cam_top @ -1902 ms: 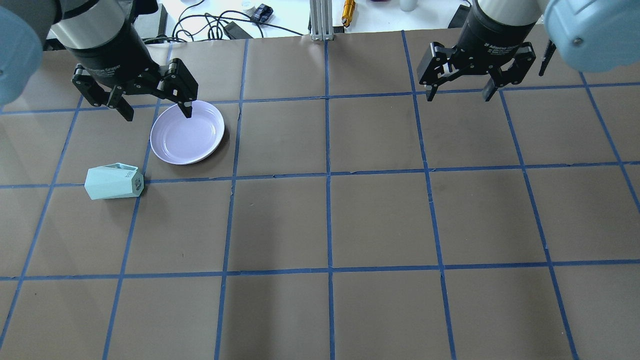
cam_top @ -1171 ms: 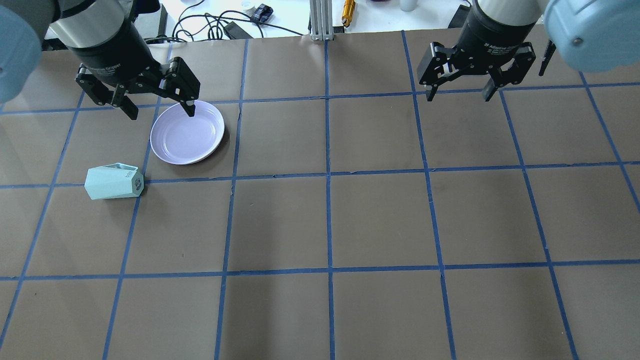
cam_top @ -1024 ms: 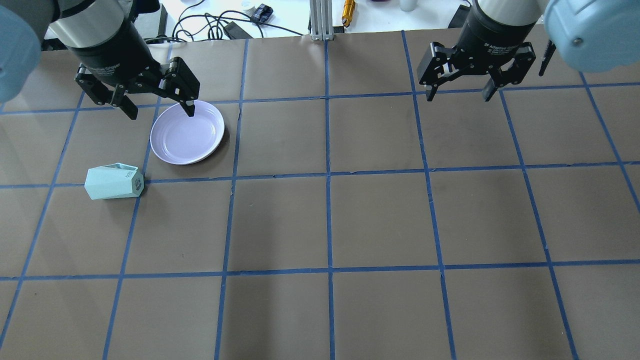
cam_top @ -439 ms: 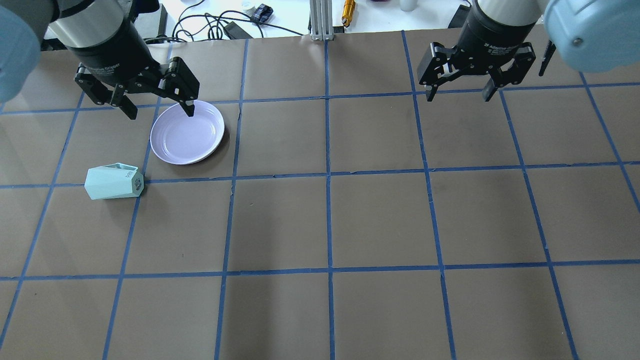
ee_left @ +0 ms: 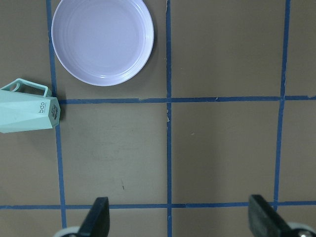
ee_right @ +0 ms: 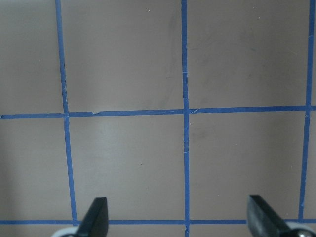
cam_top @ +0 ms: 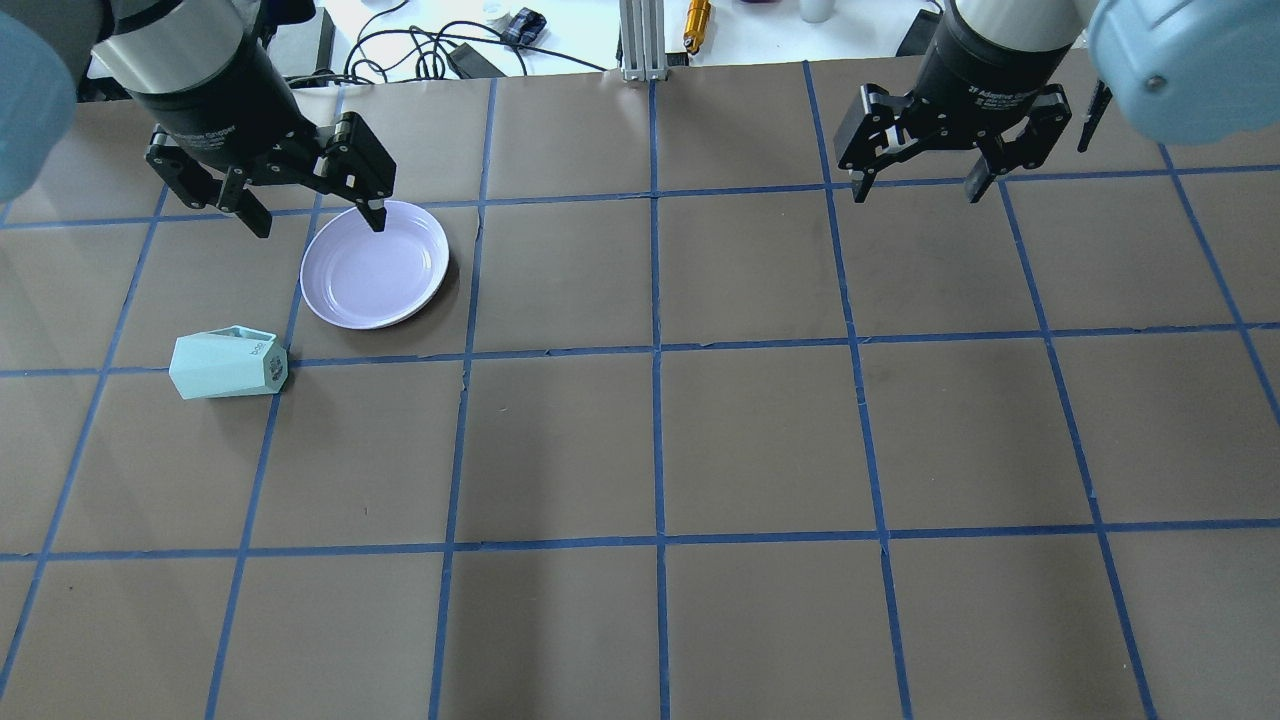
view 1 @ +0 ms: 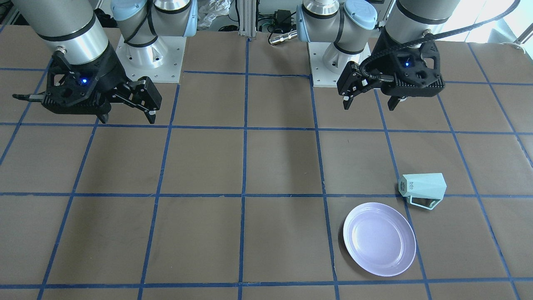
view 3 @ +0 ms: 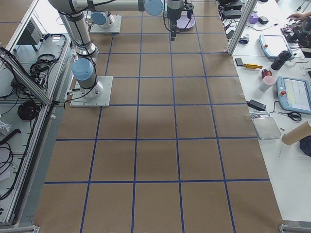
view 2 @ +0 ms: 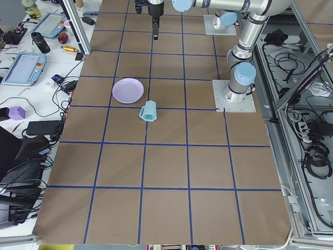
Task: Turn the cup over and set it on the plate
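Cup (cam_top: 228, 365) lies on its side on the surface (cam_top: 760, 440), base end towards 3 o'clock in the overhead view, handle uppermost in that view. It sits near the plate (cam_top: 375, 265), at the plate's 8 o'clock, not touching. Plate is flat and bare. Left fingers (cam_top: 376, 212) are spread wide, holding nothing, clear of both items. Right fingers (cam_top: 978, 183) are likewise wide and unloaded, well apart at 3 o'clock.

cup (ee_left: 27, 112) cut off by left wrist view's edge
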